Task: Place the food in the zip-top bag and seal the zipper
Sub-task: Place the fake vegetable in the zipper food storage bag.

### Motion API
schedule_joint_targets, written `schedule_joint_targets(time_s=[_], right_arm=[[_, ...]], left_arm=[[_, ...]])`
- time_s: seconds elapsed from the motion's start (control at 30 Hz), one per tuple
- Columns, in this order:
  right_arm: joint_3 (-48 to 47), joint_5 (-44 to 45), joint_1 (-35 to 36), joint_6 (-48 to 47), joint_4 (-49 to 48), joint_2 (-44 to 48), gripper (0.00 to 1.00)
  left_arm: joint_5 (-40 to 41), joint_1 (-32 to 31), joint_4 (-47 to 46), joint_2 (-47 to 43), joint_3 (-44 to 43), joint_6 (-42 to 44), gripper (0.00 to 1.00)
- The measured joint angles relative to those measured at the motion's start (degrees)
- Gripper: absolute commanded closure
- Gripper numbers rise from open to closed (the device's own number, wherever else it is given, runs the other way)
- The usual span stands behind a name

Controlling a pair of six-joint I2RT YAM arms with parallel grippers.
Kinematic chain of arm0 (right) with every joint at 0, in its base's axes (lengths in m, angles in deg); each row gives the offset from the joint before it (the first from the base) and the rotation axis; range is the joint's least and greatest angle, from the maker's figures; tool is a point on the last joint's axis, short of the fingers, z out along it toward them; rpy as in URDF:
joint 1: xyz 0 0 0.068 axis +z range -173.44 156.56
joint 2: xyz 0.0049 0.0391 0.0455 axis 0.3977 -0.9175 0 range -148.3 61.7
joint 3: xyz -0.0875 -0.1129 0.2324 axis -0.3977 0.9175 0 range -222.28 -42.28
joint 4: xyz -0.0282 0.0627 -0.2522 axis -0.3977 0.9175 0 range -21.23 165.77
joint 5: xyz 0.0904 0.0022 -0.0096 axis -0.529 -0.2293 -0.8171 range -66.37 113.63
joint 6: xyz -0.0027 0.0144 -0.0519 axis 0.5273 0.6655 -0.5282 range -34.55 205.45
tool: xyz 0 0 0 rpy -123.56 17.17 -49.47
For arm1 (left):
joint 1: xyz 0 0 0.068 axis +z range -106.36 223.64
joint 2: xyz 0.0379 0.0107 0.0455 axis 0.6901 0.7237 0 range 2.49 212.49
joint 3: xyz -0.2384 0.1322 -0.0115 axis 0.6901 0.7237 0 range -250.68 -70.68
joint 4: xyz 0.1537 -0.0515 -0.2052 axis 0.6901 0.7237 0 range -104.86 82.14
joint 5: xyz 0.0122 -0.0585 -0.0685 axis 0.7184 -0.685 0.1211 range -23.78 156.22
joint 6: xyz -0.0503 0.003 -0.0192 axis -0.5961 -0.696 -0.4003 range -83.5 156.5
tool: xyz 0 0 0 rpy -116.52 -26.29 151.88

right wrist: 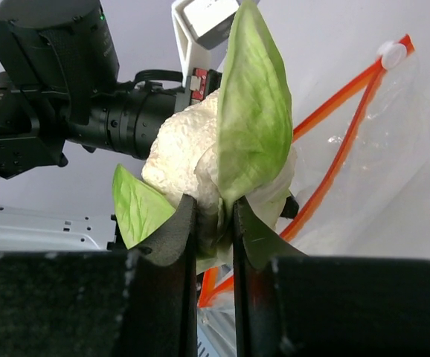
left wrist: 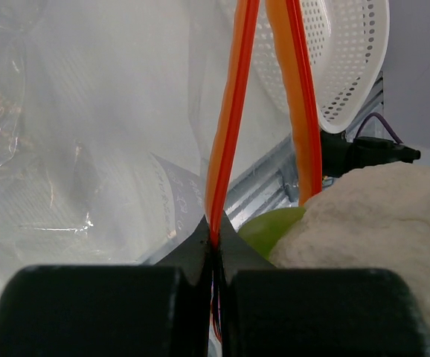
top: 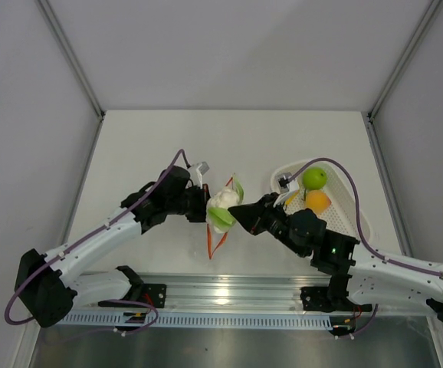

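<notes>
Here's a robotics lab cell: a bare white table [top: 152, 146] boxed in on three sides by plain pale panels [top: 22, 115], with aluminium frame posts [top: 70, 57] climbing the back corners. Along the near edge, a silver extrusion rail [top: 229, 290] with a slotted cable track [top: 229, 320] in front of it. Bolted there are two black-and-white robot arms, the left arm [top: 91, 238] and the right arm [top: 398, 272], with purple cables [top: 177, 156] looping off them. The props are toys, plastic fruit [top: 314, 178] sitting in a white perforated basket [top: 344, 211]
</notes>
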Motion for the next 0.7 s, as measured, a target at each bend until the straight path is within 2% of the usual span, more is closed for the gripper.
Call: schedule_joint_targets(time_s=[0.1, 0.47, 0.7], right_arm=[[1.29, 1.92, 1.38, -0.15, 0.61, 0.9, 1.0], [5.95, 6.34, 4.44, -0.9, 12.61, 1.55, 1.0], [5.09, 6.29, 4.48, -3.69, 12.24, -1.01, 1.0]], left_arm=[[0.11, 0.02, -0.09, -0.31, 0.07, -0.24, 0.99], [0.94, 0.42, -0.37, -3.26, 0.11, -0.61, 0.99], [-2.34, 0.42, -2.75, -3.82, 0.11, -0.61, 0.99]])
